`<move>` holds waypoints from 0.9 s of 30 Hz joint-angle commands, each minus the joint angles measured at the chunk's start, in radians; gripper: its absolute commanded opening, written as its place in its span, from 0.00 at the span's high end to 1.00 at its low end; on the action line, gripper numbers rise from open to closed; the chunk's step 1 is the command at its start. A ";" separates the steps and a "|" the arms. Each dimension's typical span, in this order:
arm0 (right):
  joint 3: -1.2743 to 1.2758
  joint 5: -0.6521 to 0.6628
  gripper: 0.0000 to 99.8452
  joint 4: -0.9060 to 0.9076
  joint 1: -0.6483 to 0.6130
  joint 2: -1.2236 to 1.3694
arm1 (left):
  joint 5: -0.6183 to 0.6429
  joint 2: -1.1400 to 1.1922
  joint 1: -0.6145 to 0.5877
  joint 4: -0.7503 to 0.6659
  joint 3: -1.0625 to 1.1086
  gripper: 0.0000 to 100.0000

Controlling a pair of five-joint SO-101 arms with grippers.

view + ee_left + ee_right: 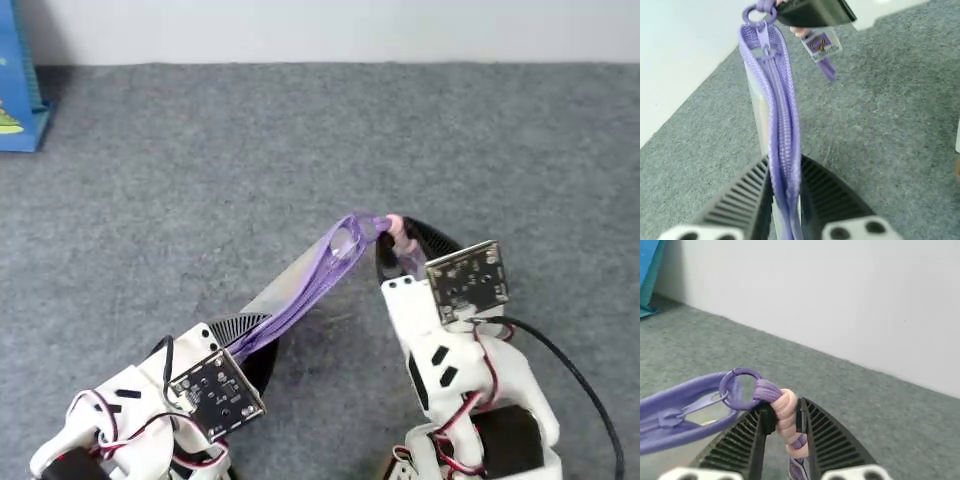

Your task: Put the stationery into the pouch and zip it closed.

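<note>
Over grey carpet [200, 150], left pincer [785, 165] grips the pouch [780, 100], right pincer [784, 407] its strap [786, 424].

The table [200, 150] has a grey, felt-like covering with a fine fibrous nap. It runs back to a plain white wall [330, 30], which meets it in a straight line along the far edge. At the far left corner a flat blue thing [18, 95], whether box or book I cannot tell, stands by that wall with its foot on the grey covering, and a patch of green and yellow shows on its face.
</note>
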 commanded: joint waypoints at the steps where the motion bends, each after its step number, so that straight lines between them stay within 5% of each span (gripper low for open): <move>1: 0.008 0.012 0.99 -0.094 0.093 0.010 | 0.008 -0.003 -0.003 0.014 -0.042 0.99; 8: 0.118 0.075 0.99 -0.243 0.193 0.010 | 0.008 -0.005 -0.003 0.014 -0.042 0.99; 27: 0.221 0.068 0.99 -0.237 0.213 0.010 | 0.005 -0.003 -0.005 0.017 -0.035 0.96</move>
